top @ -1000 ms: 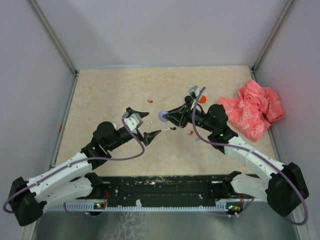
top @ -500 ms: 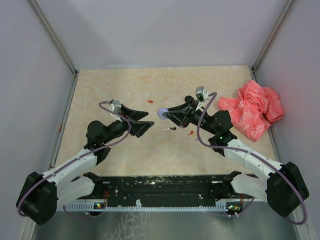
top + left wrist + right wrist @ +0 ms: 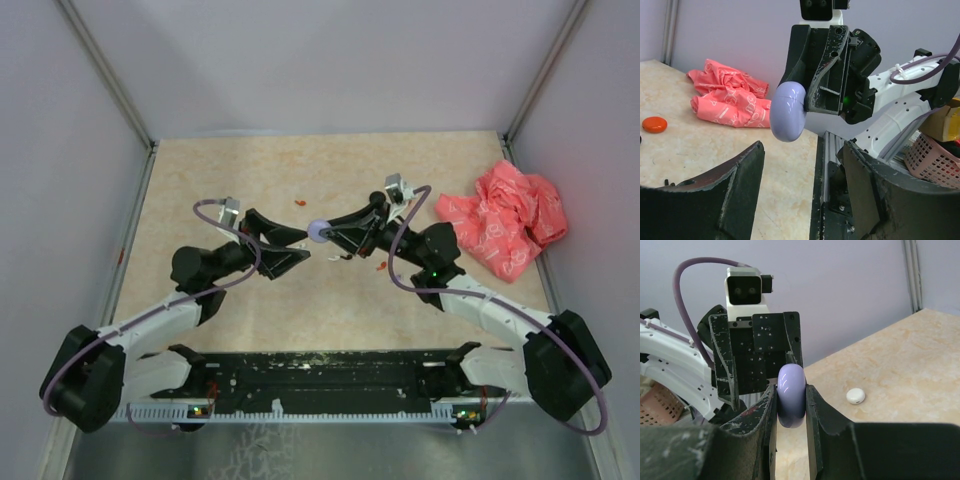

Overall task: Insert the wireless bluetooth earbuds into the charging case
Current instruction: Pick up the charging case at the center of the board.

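Left claw [image 3: 304,246] has swung round, half-open; right claw [image 3: 329,231] pinches lilac case [image 3: 787,112], seemingly upright.

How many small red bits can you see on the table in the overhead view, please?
2: one red bit beyond the left gripper, another beside the right arm. The arms may hide more.

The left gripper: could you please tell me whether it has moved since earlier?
Yes. In the top view the left gripper has turned and partly closed, its fingers staying at about the same place.
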You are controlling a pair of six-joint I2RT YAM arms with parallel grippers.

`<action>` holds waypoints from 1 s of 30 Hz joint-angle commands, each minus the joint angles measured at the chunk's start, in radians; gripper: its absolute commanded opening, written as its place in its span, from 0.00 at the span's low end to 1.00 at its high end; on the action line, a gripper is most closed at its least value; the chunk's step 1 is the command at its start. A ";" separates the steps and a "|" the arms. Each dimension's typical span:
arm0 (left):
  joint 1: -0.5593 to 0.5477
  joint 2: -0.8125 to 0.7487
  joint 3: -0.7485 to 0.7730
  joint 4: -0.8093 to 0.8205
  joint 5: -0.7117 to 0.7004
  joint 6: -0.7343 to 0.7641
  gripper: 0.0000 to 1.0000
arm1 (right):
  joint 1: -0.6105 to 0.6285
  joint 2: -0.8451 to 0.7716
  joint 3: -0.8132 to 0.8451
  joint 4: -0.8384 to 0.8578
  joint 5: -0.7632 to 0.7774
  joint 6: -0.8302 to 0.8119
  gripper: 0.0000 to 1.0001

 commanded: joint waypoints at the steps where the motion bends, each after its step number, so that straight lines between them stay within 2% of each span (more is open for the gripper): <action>1: 0.005 0.021 0.034 0.100 0.040 -0.048 0.68 | 0.031 0.022 0.012 0.113 -0.025 0.020 0.00; 15: 0.005 0.037 0.034 0.164 0.068 -0.083 0.45 | 0.063 0.066 0.024 0.148 -0.044 0.041 0.00; 24: 0.004 0.036 0.047 0.146 0.103 -0.081 0.39 | 0.070 0.062 0.049 0.073 -0.077 0.006 0.00; 30: 0.003 0.003 0.062 0.060 0.151 -0.038 0.38 | 0.071 0.053 0.079 -0.018 -0.116 -0.038 0.00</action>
